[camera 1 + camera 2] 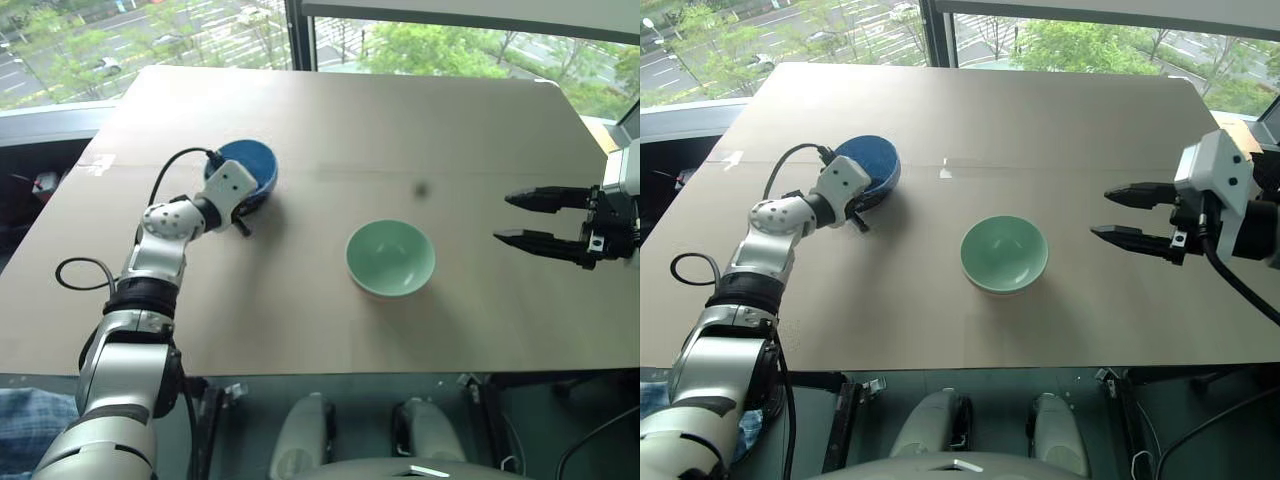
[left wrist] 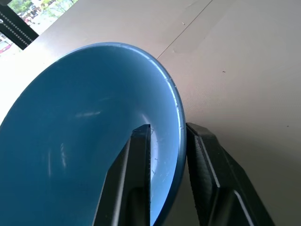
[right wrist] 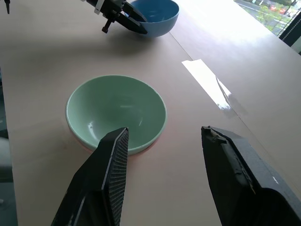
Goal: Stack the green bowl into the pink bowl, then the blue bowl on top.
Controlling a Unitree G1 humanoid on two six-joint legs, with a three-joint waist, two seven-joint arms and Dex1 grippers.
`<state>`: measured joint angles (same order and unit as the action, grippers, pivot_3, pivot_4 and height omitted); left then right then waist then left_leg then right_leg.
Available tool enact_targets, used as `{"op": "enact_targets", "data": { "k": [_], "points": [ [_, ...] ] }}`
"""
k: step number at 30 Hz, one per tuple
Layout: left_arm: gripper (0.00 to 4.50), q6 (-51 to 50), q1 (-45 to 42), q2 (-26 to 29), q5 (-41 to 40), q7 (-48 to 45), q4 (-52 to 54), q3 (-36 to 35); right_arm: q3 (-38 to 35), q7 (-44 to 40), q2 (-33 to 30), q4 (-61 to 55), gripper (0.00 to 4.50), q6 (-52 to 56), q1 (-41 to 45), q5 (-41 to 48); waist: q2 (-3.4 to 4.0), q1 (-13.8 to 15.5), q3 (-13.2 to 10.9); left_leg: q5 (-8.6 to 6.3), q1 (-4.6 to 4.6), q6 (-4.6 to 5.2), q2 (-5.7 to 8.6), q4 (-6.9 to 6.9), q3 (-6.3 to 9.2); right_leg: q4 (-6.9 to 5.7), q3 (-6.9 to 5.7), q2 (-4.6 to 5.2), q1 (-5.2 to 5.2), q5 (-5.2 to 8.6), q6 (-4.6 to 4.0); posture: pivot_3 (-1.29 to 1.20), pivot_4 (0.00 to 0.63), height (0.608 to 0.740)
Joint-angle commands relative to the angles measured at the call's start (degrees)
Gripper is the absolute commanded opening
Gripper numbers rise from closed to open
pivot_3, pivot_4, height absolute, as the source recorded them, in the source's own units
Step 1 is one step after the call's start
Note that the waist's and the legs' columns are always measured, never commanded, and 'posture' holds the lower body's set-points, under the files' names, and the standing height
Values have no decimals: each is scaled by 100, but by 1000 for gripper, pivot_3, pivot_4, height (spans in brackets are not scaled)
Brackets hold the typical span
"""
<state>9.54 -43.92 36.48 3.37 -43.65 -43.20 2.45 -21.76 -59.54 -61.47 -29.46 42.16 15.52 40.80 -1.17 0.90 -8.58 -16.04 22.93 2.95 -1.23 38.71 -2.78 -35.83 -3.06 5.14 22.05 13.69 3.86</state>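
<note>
Big tan table [image 1: 330, 110] by windows [image 1: 140, 30] with trees outside, smooth mint green bowl [image 1: 390, 257] nested in the pink bowl [image 3: 80, 141] mid-table (just a pink sliver peeking out), left gripper [image 2: 167, 141] closing on the glossy blue bowl [image 1: 247, 168] rim at far left, right gripper [image 1: 1120, 215] fingers apart, empty.

Sky blue bowl [image 1: 243, 172], mint green bowl [image 1: 390, 257], plain tan table [image 1: 400, 130]

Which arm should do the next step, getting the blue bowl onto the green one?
Left. The left gripper is already closing on the blue bowl, one finger inside the rim and one outside. The right gripper hangs open beside the green bowl, holding nothing.
</note>
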Motion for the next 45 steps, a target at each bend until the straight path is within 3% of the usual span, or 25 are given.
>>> {"op": "enact_targets", "data": {
  "k": [1,9,22,34,45],
  "points": [
    [26,267,-257,28,48,-52,-148,24,-136,50,-98,-96,2569,-103,-74,-53,0,0,0,0,1,0,0,0,0,0,0,0,0,0,0,0,150,740],
    [26,557,-743,18,105,-385,-638,138,-273,6,-111,-143,2569,-109,-249,1,-1,6,-1,-1,4,1,1,4,2,0,-3,-1,0,0,1,0,150,740],
    [26,1417,-2065,-605,-111,-2303,-562,721,-977,-333,-7,-4,2569,-547,-819,34,-5,24,-3,-12,29,20,15,48,8,0,-14,-1,-1,-3,6,0,150,740],
    [26,909,-1563,-1141,-1369,-4776,1426,1164,-2034,-492,409,-703,2569,-509,-1769,775,-3,2,-3,-13,40,21,4,58,21,-1,-20,-2,-1,-4,9,0,150,740],
    [26,658,-1399,-831,-1885,-4885,1859,1901,-2472,-83,589,-794,2569,-493,-1873,1348,-3,5,-3,-15,-5,25,-2,61,13,1,-1,-2,-33,-3,8,0,150,740]
  ]
}}
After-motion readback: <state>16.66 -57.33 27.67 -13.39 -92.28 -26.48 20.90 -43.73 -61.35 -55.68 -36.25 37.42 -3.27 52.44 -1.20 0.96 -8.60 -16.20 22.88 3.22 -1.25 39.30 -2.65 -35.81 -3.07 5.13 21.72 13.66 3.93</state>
